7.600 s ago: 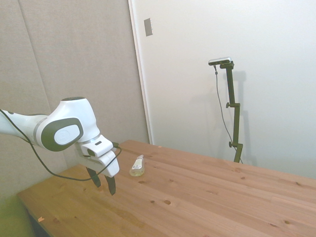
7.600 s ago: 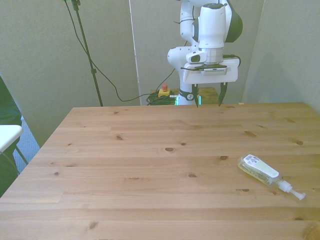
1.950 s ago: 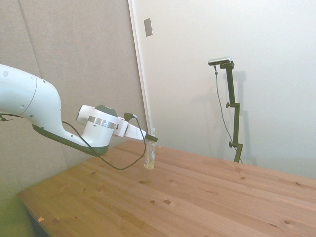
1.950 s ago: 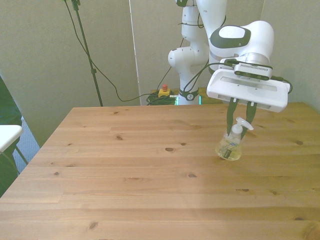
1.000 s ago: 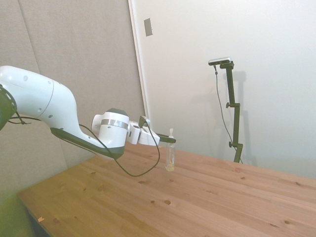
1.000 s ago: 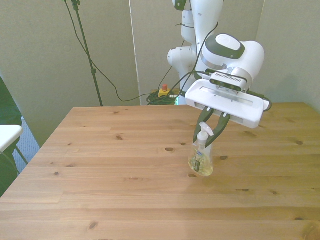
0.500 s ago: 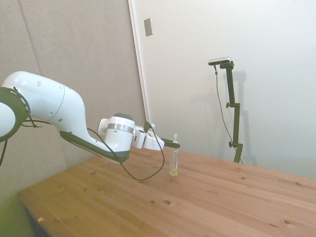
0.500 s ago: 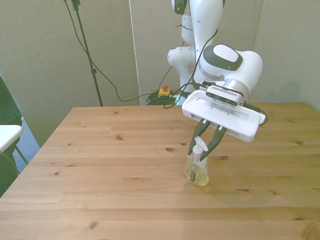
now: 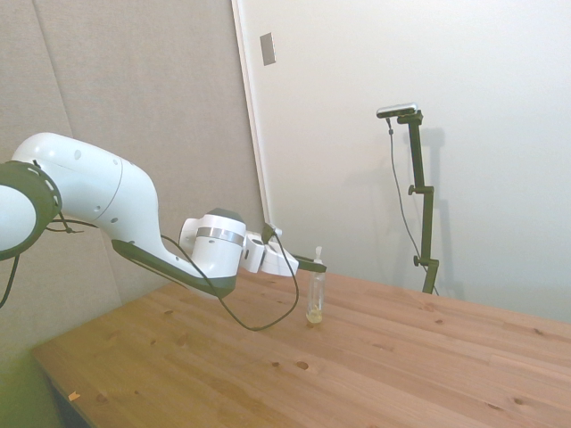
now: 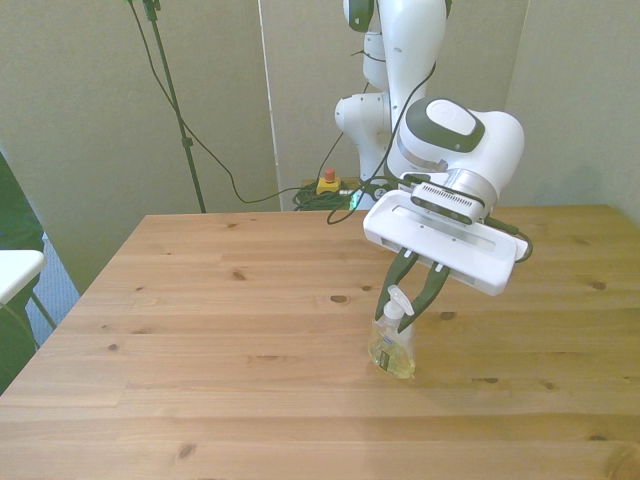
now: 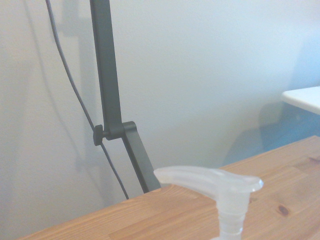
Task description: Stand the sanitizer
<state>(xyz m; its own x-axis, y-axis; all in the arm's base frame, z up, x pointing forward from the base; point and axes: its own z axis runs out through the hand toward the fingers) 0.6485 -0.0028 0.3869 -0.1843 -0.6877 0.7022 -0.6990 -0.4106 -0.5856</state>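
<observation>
sanitizer (image 10: 393, 350) upright, base on table (image 10: 220, 330) mid-right in front view | gripper (image 10: 408, 300) jaws closed on pump neck, likely to steady it | looked ready for release

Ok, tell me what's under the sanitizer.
The sanitizer stands upright with its base on the bare wooden table. Nothing else shows beneath it; the contact patch itself is hidden by the bottle.

Bare table (image 10: 200, 330) surrounds the sanitizer (image 10: 393, 350); nothing stands nearby.
</observation>
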